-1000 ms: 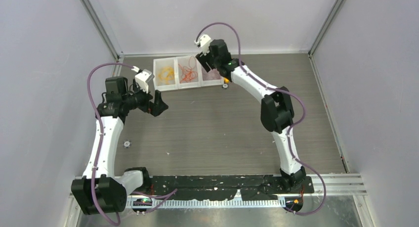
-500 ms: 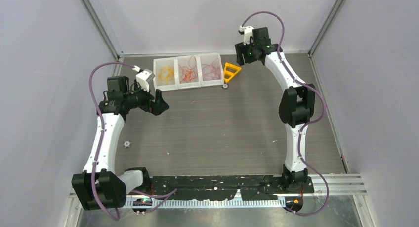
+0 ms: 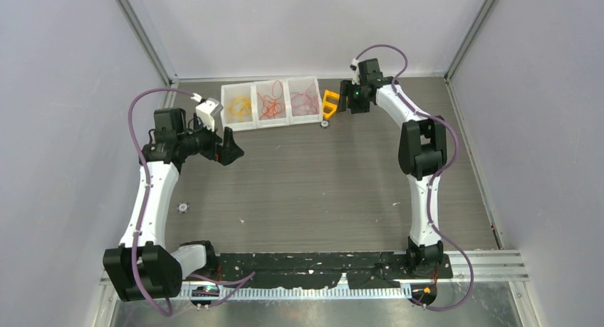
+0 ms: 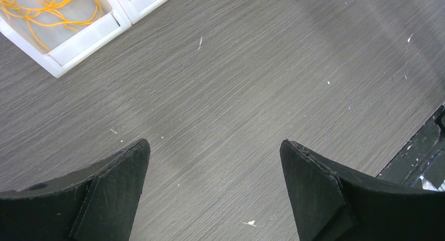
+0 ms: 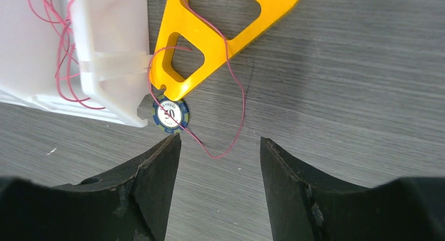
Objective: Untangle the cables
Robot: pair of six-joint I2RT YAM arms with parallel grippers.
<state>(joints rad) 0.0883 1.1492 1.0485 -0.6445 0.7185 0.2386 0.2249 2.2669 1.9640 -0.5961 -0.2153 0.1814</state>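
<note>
Right end effector (image 5: 219, 141) is seen with its jaws parted and nothing held between them, above the bench (image 5: 341, 94). Just ahead of its fingertips a loose red strand (image 5: 244, 104) is laid on the wood. It is draped across a yellow plastic triangle (image 5: 210, 39) and a poker chip (image 5: 169, 114) marked 50. Where its far end leads cannot be told. The triangle is set just beside the end wall of a white tray (image 5: 113, 52), with the chip at its lower corner.

From overhead, 3 compartments are counted in the tray. Yellow strands (image 3: 241, 107) are kept in the left one, orange strands (image 3: 271, 105) in the middle, and more red strands (image 3: 305, 99) in the right, nearest the triangle.

Left end effector (image 4: 214, 144) is held wide and empty above bare bench, near the front of the tray's left end and well apart from the right one.
</note>
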